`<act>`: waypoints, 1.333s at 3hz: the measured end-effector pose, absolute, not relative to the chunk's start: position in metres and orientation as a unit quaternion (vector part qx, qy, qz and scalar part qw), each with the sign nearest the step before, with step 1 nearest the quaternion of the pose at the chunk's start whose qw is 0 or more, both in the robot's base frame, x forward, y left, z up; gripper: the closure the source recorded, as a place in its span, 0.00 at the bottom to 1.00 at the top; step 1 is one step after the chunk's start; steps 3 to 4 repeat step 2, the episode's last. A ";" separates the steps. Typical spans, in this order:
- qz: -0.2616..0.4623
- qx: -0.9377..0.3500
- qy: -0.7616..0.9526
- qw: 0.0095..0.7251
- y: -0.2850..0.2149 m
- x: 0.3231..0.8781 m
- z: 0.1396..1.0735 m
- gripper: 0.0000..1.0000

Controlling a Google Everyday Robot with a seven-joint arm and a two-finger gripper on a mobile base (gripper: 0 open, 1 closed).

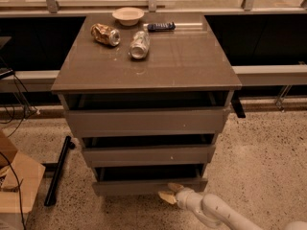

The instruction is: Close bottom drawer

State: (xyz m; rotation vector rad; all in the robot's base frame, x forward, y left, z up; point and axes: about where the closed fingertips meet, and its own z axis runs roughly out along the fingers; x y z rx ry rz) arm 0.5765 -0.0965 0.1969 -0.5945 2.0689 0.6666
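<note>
The grey-brown three-drawer cabinet [146, 56] stands in the middle of the camera view. All three drawers are pulled out a little. The bottom drawer [144, 186] is the lowest and narrowest front, with a dark gap above it. My gripper [169, 192] is at floor level on a white arm [216, 212] coming from the lower right. Its tan fingertips [175, 187] sit against the right part of the bottom drawer's front, at its lower edge. The fingers stand wide apart and hold nothing.
On the cabinet top lie a crushed can [105, 34], a silver can [139, 44], a white bowl [128, 16] and a dark flat object [161, 27]. A black bar [56, 171] and a cardboard box [17, 186] lie on the floor to the left. Speckled floor spreads to the right.
</note>
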 end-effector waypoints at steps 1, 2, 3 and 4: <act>0.268 -0.239 0.829 0.429 -0.095 0.576 0.197 0.00; 0.268 -0.239 0.829 0.429 -0.095 0.576 0.197 0.00; 0.268 -0.239 0.829 0.429 -0.095 0.576 0.197 0.00; 0.268 -0.239 0.829 0.429 -0.095 0.576 0.197 0.00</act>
